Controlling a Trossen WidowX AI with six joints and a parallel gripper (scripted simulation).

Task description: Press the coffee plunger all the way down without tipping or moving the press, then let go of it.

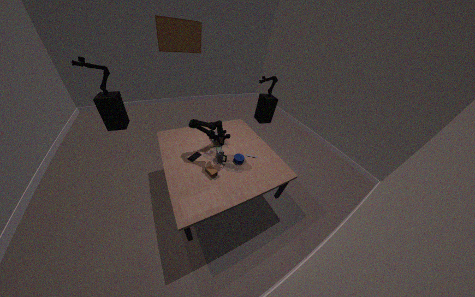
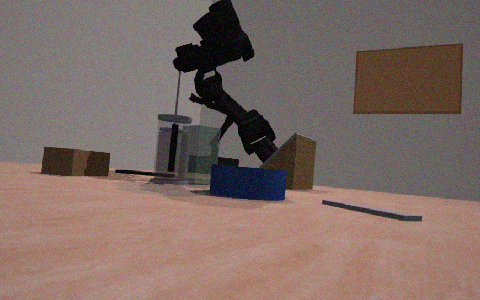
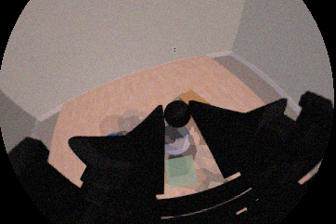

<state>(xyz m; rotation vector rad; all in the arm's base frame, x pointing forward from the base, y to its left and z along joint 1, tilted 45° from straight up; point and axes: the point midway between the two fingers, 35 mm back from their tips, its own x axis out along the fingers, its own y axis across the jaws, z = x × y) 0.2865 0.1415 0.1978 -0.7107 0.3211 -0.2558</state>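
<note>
Up close, our wrist view shows the hand (image 3: 176, 117) gripping the plunger knob (image 3: 176, 112); only the exterior view reveals the rod (image 2: 177, 92) raised above the press (image 2: 172, 149).

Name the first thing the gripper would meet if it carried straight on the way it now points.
The gripper, shut on the plunger knob, points forward and down, past the press; it would probably meet the tabletop beyond it first.

Black pincer (image 3: 175, 115), blue tub (image 2: 248, 182)
</note>
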